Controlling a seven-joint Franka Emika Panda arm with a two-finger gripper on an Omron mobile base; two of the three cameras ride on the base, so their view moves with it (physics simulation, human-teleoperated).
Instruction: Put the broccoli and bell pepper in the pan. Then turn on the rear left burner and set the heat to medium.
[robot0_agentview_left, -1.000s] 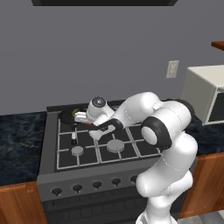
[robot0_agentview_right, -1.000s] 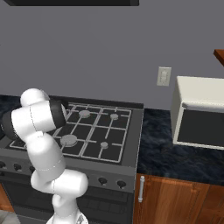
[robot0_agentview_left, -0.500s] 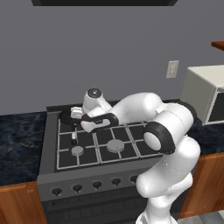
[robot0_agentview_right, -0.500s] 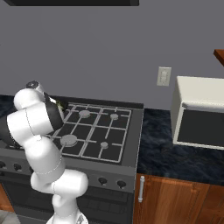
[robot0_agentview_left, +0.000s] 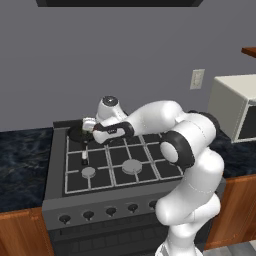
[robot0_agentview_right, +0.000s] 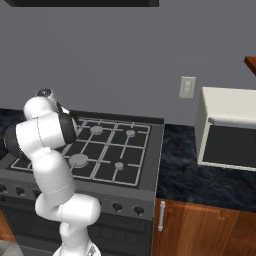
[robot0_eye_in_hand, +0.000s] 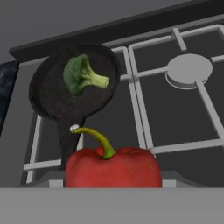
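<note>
Left base view: arm reaches over stove to rear-left corner; gripper sits above pan, fingers too small to read.

Right base view: arm blocks the hand.

Hand view: bell pepper right at the tips, apparently pinched, finger spread hidden behind it. Broccoli lies inside pan, beyond the pepper. Burner cap to the right.

Base views flanking stove; hand-camera close.
</note>
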